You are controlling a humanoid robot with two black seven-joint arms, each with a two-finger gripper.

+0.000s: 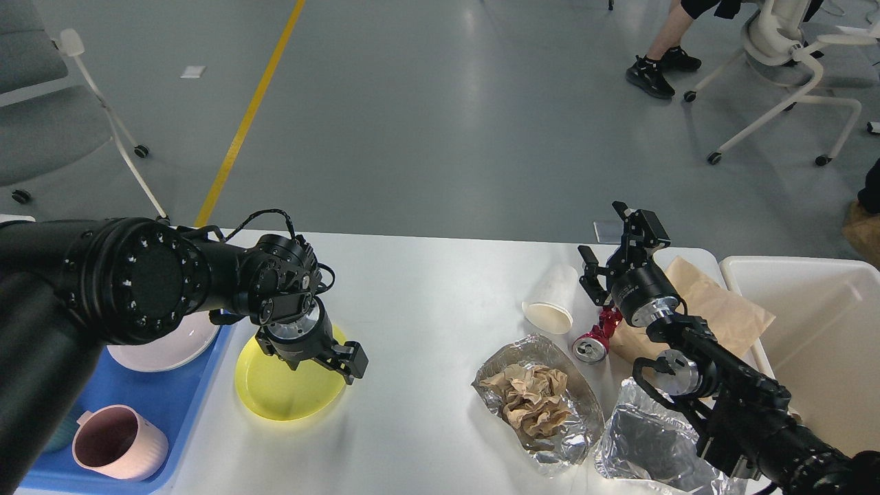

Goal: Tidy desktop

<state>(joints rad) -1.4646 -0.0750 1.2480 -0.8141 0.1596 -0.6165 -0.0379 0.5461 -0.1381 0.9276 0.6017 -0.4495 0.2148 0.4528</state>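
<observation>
Foil wrappers (543, 405) with crumpled paper are lying nearest on the white desk (426, 275), beside a red can (595, 340), a paper cup (552, 300) and a brown bag (715, 309), all not yet binned. The left tool (337, 357), fingers spread, is hanging over the yellow plate (275, 392). The right tool (612, 254) is spread, holding nothing.
</observation>
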